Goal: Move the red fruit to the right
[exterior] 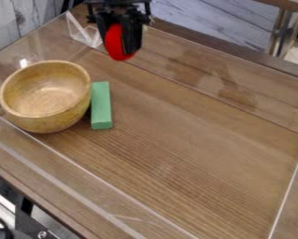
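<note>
- The gripper (pixel 121 37) hangs at the far edge of the tabletop (pixel 189 140), pointing steeply down, its dark jaws closed tight around the red fruit (pixel 120 42).
- The red fruit sits between the jaws, lifted clear of the wood, with its rounded lower end poking out below them.
- Nearer and to the left, a green block (pixel 101 105) lies flat on the tabletop.
- A wooden bowl (pixel 45 95) stands just beside the block, on its left, upright.
</note>
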Motion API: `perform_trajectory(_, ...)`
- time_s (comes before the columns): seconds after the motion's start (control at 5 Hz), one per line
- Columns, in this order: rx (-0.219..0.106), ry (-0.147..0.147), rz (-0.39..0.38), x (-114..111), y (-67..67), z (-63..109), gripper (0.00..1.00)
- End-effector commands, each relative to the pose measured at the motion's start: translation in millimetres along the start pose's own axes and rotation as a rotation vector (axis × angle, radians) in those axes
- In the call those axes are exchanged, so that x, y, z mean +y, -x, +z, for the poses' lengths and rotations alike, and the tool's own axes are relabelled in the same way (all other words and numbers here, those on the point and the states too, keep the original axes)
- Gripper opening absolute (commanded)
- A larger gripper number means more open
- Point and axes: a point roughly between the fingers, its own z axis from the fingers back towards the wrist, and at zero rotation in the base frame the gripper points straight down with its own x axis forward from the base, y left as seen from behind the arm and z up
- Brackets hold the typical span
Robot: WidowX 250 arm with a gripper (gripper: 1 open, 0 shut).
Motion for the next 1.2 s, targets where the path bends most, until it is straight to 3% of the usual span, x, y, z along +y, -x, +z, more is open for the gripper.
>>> perform_trajectory(0.0,-0.042,-0.019,-0.083,-39,14.0,3.8,0.0)
perform_trajectory(0.4,-0.028,-0.001,-0.1,-65,30.2,-9.5,0.0)
perform_trajectory(0.8,-0.024,-0.013,-0.108,-47,24.4,-67.5,0.0)
perform_trajectory(1.0,-0.028,-0.022,-0.122,-52,19.5,-80.8,0.0)
